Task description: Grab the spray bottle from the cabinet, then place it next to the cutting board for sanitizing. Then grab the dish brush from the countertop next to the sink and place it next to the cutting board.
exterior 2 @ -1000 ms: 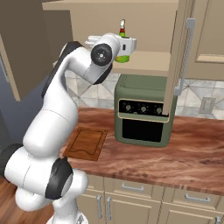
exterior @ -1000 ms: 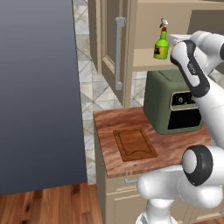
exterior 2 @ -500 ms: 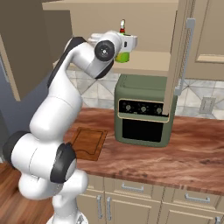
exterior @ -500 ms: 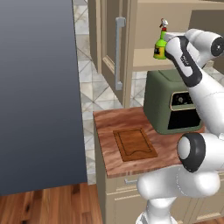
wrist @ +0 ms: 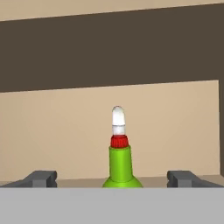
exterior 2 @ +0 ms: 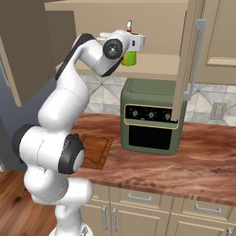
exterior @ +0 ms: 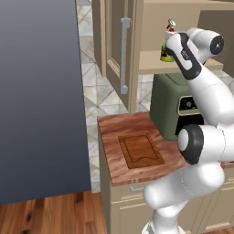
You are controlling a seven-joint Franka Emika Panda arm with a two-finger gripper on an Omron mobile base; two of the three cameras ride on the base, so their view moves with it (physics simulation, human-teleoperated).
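Risk of a toppled bottle at the cabinet shelf

Bottle [wrist: 118, 168] is seen upright on the cabinet [exterior 2: 156, 62] shelf, centred between the two fingertips in the hand view, with its red neck and white head rising toward 12 o'clock. The gripper [wrist: 111, 178] is spread fully wide and nothing is held; a clear gap is left on each side of the bottle, at 9 and at 3 o'clock. From the right base view the hand is seen level with the shelf, directly above the oven [exterior 2: 152, 120].

Several failures can be foreseen from here. If the hand is pushed too far in before closing, the bottle may be struck by the palm and shoved to the back or tipped over. If the closing is made too high, only the narrow neck would be caught, and a loose, swinging hold would likely result. How deep the fingertips sit relative to the body cannot be told, so a closing made too early may pinch only the near edge and squirt the bottle away.

On withdrawal, the open door [exterior 2: 191, 60] at 3 o'clock and the oven top below could be clipped. The board [exterior: 140, 150] lies on the counter [exterior: 114, 132] beside the oven, so a dropped bottle could fall onto either.
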